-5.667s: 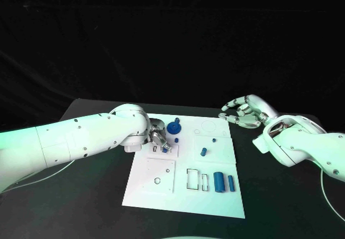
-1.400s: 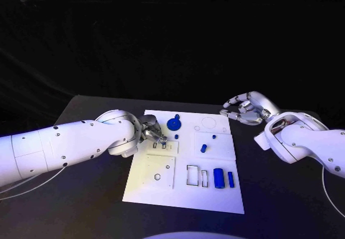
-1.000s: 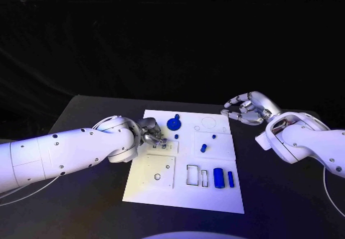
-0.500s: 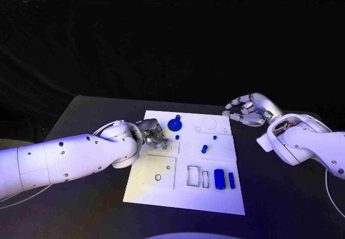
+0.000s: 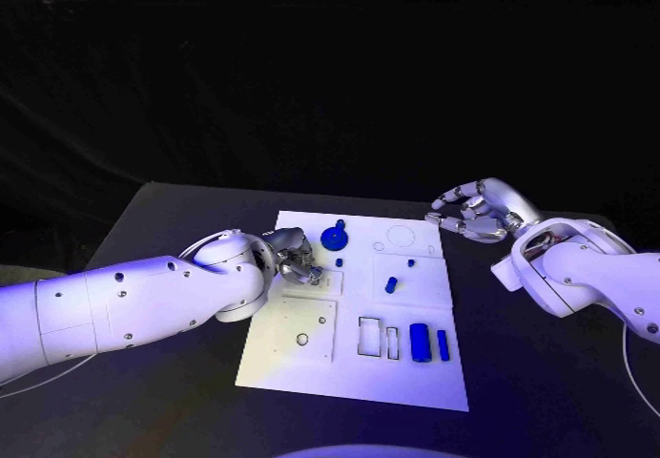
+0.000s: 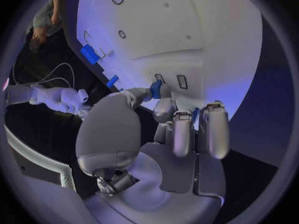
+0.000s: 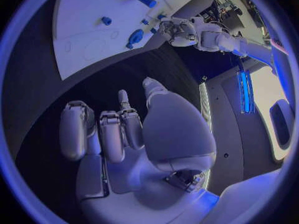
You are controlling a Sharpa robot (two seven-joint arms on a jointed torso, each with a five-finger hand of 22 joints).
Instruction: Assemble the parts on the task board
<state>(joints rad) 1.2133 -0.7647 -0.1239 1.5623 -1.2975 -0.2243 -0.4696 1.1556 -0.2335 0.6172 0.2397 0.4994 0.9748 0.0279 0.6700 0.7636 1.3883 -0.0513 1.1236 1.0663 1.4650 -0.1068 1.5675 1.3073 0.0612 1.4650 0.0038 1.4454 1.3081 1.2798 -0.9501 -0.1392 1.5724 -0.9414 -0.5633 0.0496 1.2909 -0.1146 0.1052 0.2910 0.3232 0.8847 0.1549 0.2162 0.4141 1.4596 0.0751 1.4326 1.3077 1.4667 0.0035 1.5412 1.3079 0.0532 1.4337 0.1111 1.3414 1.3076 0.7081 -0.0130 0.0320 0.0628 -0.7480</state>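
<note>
**Risk Assessment: Small-Part Insertion at the Far-Left Slots**

While the left hand (image 5: pixel 290 258) pinches a small blue part (image 6: pixel 156 89) between thumb and fingers (image 6: pixel 181 134) over the paired slots (image 6: pixel 169 79) at the far-left zone of the task board (image 5: pixel 310 367), we judge misalignment to be the main hazard. The part is short and block-like, and the slots are narrow rectangular cut-outs; a tilted entry would jam it or flick it out of the pinch. We also note that the hand hides the slots in the head view, so correction is harder.

The board is a smooth, matte white plate on the black bench (image 5: pixel 179 219). A round blue knob (image 5: pixel 333 237) stands just beside the left hand and could be knocked. Two blue cylinders (image 5: pixel 428 343) lie near the board's near-right edge, close together.

The right hand (image 5: pixel 475 212) hovers off the board's far-right corner, fingers curled inward and holding nothing.
</note>
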